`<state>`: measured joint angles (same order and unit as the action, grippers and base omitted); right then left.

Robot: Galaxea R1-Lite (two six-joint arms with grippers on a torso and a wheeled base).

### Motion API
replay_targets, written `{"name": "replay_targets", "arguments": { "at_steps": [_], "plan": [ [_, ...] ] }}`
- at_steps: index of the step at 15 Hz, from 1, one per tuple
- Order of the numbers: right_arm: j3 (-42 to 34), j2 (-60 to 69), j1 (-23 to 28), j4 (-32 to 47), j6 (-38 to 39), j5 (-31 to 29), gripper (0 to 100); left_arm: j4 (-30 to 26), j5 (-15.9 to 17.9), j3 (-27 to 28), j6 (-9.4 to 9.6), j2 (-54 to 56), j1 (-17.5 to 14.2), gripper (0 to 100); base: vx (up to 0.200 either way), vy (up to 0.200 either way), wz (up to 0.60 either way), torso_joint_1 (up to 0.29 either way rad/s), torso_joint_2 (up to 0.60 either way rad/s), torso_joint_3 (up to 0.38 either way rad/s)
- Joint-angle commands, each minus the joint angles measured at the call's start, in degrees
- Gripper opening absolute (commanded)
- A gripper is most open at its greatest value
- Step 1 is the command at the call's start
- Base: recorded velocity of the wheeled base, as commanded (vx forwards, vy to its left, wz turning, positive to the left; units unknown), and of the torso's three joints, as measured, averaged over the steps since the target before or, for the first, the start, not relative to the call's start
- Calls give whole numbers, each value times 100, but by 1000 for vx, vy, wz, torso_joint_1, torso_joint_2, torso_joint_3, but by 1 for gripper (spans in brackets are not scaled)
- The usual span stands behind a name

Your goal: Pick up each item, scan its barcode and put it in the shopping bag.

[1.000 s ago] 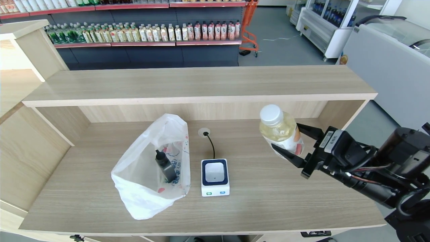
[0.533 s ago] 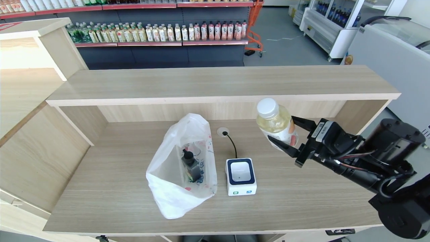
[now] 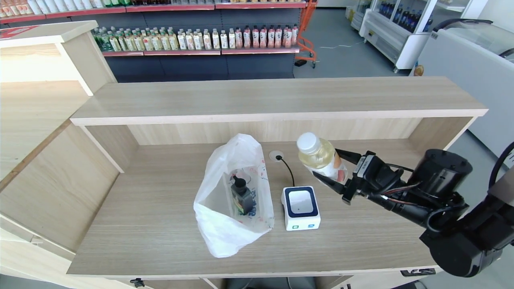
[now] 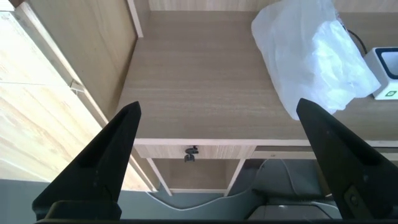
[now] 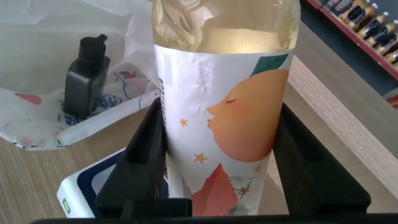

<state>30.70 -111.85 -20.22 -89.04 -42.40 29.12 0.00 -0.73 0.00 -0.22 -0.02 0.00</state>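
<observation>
Right gripper [image 3: 327,165] pinches my bottle [image 3: 320,155] | aloft near scanner's [image 3: 301,206] far right side | my left gripper [image 4: 217,115] spread

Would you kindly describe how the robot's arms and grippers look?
Both are black. The right gripper has slim pointed fingers, a white label and red and black cables behind it; its arm has bulky rounded joints. The left gripper has wedge-shaped fingers.

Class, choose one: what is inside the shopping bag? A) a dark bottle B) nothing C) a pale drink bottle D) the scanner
A: a dark bottle shows through the bag, while the pale bottle is clamped in the right gripper and the scanner sits on the counter beside the bag.
</observation>
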Motion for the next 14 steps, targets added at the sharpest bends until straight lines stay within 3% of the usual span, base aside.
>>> {"name": "replay_targets", "arguments": {
  "at_steps": [1, 5, 8, 11, 14],
  "plan": [
    [7, -294, 10, -96, -49, 129, 0, 0, -6, 0, -4, 2, 9, 100, 0, 0, 0, 0, 0, 0],
    [-2, -663, 27, -96, -234, 243, 0, 0, -6, 0, -4, 2, 9, 100, 0, 0, 0, 0, 0, 0],
    [94, -1023, 221, -96, -260, 832, 0, 0, -6, 0, -4, 2, 9, 100, 0, 0, 0, 0, 0, 0],
    [595, -1401, 730, -96, -216, 1535, 0, 0, -6, 0, -4, 2, 9, 100, 0, 0, 0, 0, 0, 0],
    [1228, -1726, 897, -96, -93, 1843, 0, 0, -6, 0, -4, 2, 9, 100, 0, 0, 0, 0, 0, 0]
  ]
}}
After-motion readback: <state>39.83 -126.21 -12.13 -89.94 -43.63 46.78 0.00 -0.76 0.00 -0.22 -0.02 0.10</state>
